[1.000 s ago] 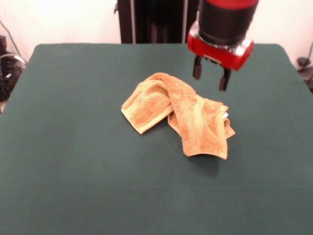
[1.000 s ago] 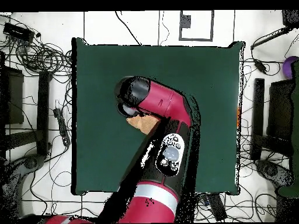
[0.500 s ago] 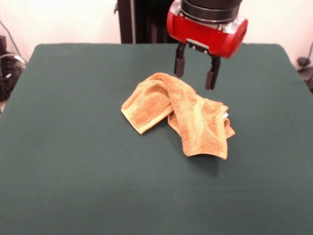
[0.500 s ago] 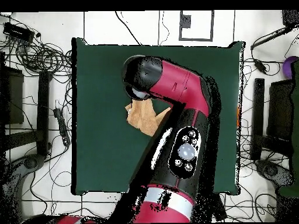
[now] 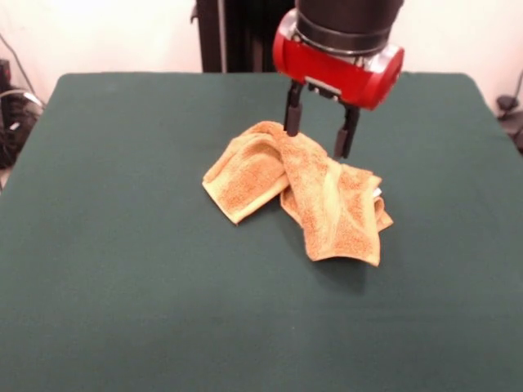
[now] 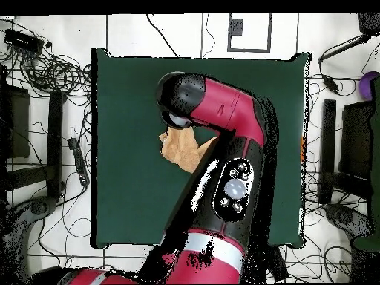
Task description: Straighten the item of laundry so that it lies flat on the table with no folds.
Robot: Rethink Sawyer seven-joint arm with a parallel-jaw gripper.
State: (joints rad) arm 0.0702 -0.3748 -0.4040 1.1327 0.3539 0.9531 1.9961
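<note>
The golden-orange towel [image 5: 302, 190] lies crumpled and folded over itself in the middle of the dark green table [image 5: 122, 269]. A small white tag shows at its right edge. My gripper [image 5: 317, 135] hangs open high above the towel, its two black fingers [image 5: 292, 119] spread apart and empty. In the overhead view the red arm covers part of the towel [image 6: 178, 148], and the gripper itself is hidden under the arm.
The robot's black pedestal [image 5: 245, 37] stands at the table's far edge. Cables and equipment [image 6: 44, 67] lie on the floor around the table.
The gripper has moved left and higher, from beside the towel's far right to high above the towel. The towel has not moved.
</note>
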